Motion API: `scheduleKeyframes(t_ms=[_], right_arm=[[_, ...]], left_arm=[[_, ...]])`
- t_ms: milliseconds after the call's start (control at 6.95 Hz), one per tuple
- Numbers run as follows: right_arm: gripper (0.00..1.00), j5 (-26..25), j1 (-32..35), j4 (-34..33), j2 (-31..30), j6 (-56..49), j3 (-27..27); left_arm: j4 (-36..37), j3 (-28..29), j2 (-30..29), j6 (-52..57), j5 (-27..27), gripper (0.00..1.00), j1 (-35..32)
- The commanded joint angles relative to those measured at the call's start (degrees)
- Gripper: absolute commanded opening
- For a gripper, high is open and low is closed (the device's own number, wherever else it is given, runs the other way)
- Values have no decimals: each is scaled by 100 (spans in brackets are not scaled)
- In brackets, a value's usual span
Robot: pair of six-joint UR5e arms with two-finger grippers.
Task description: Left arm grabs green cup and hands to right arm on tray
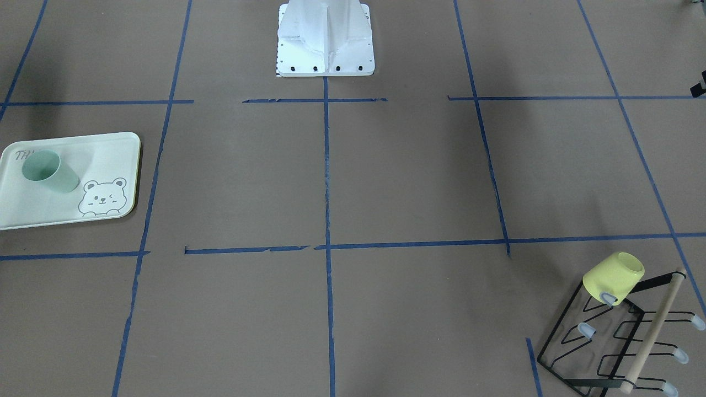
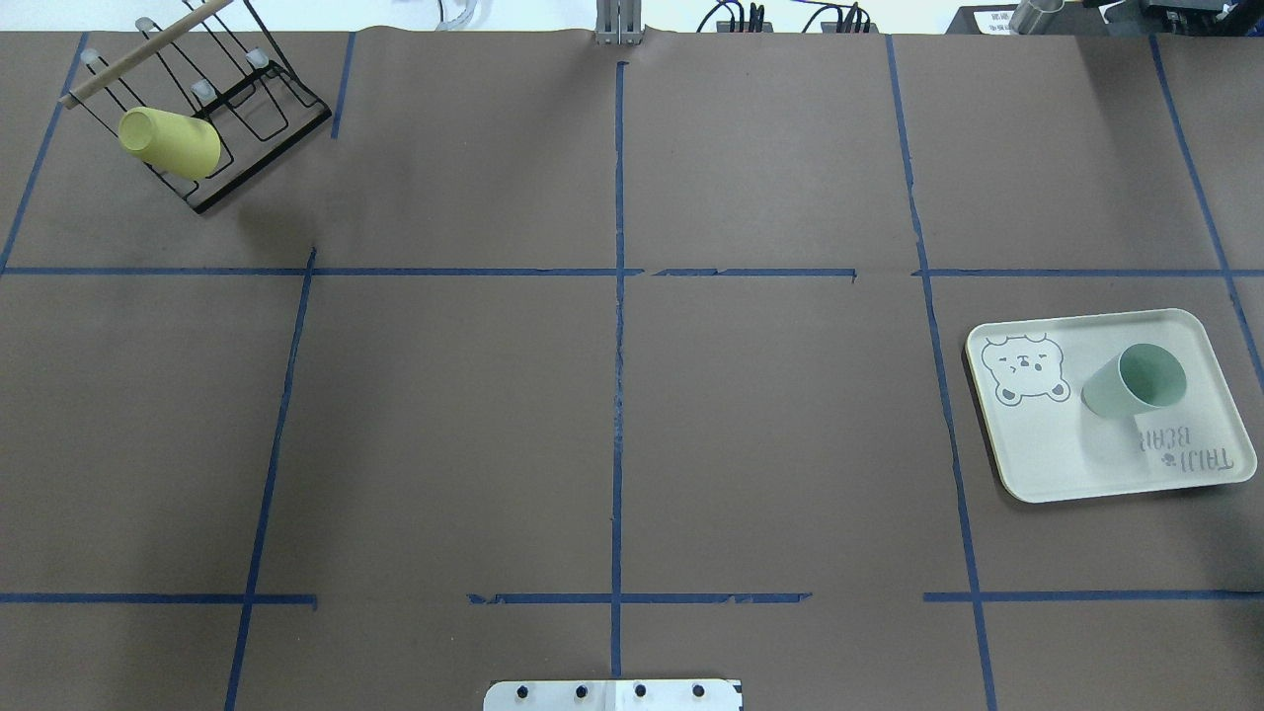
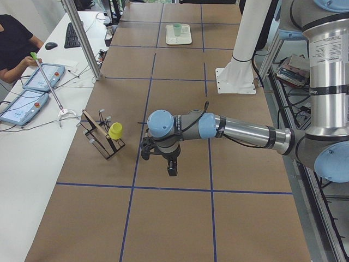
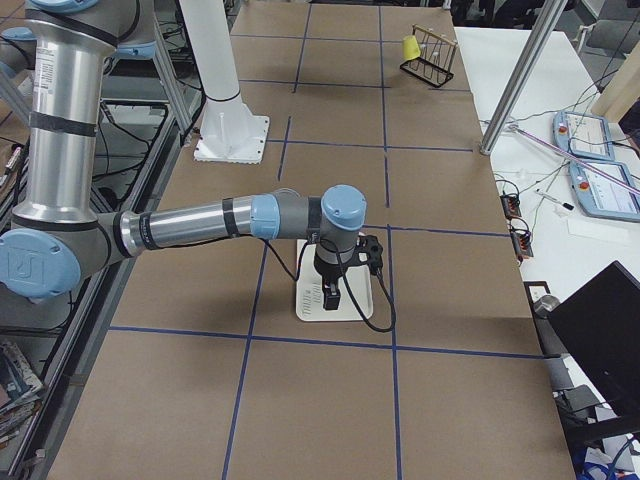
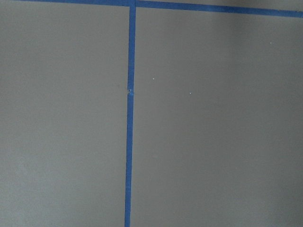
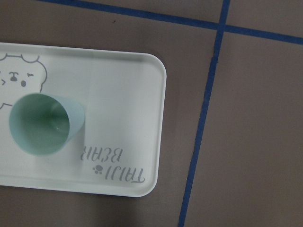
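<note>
The green cup [image 1: 49,171] [image 2: 1136,380] [image 6: 45,124] stands upright, mouth up, on the tray [image 1: 33,212] [image 2: 1047,454] [image 6: 118,85], beside the bear drawing. Nothing touches it. In the exterior right view my right gripper [image 4: 330,295] hangs above the tray [image 4: 352,312], pointing down. My left gripper [image 3: 171,169] shows only in the exterior left view, pointing down over bare table near the rack, far from the cup [image 3: 177,29]. Whether either gripper is open or shut, I cannot tell. The left wrist view holds only brown table and blue tape.
A yellow cup [image 1: 613,277] [image 2: 170,142] hangs on a black wire rack [image 1: 606,353] [image 2: 247,99] at the far left corner. The white robot base [image 1: 325,38] stands at the table's near edge. A person [image 3: 13,46] sits at a side desk with tablets.
</note>
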Motion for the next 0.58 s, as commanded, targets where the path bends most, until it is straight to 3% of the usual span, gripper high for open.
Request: scheduleKeyframes(t_ms=[0,432], right_arm=[[100,19,310,9,-241,-407,-35],[100,2,321,9,-303,-373,-70]], left_arm=[[-17,20,1,-2,-4,100,-2],[0,90,1,-11,13,100,-2]])
